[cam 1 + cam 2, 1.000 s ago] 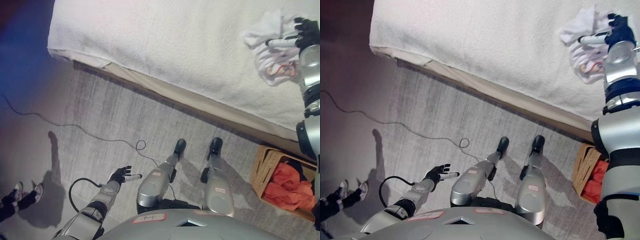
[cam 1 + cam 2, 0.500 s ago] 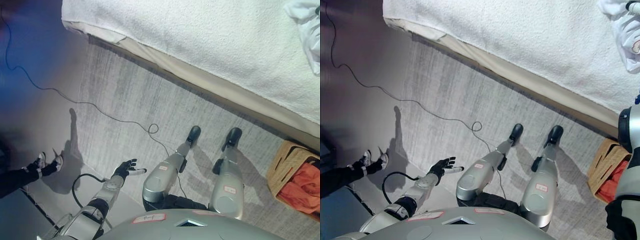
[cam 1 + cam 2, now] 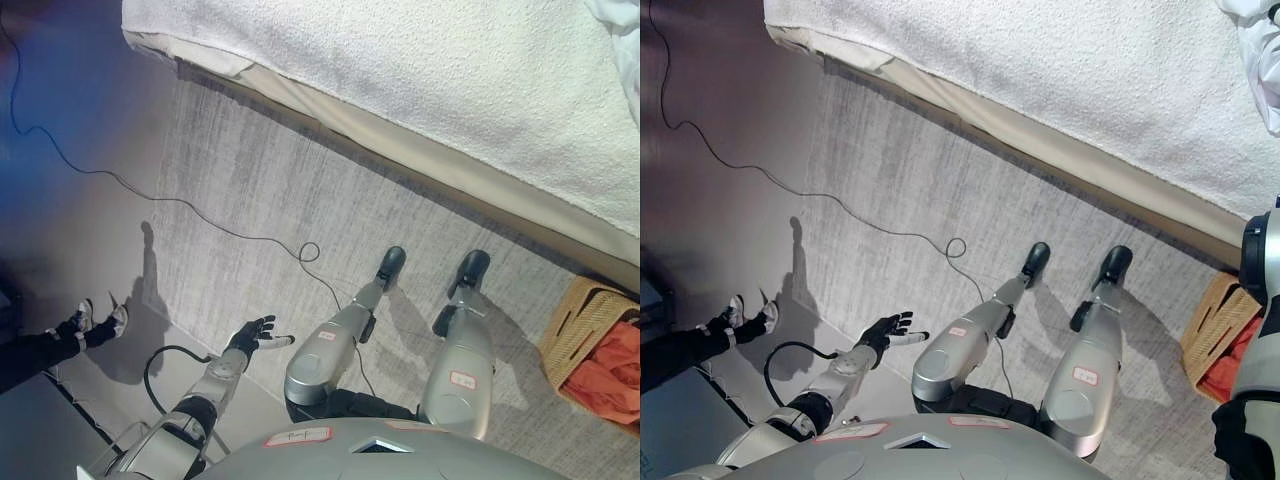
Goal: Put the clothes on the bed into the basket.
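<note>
- Left eye view: the bed [image 3: 420, 70], covered with a white textured blanket, is seen across the top, with its edge running down towards the right.
- White clothes [image 3: 1258, 55] are seen lying on the bed at the upper right corner, cut off by the frame edge.
- A wicker basket [image 3: 572, 330] is seen on the grey carpet [image 3: 260, 180] at the lower right, close to the bed's edge, with orange clothes [image 3: 612, 372] already inside it.
- The left hand [image 3: 252, 338] is held low above the floor at the lower left, its fingers spread wide and relaxed, with nothing held.
- The right hand is not shown in either view; only the right arm is seen at the right edge, so the state of its fingers cannot be told.
- A person's legs and shoes [image 3: 95, 322] are seen at the left edge.
</note>
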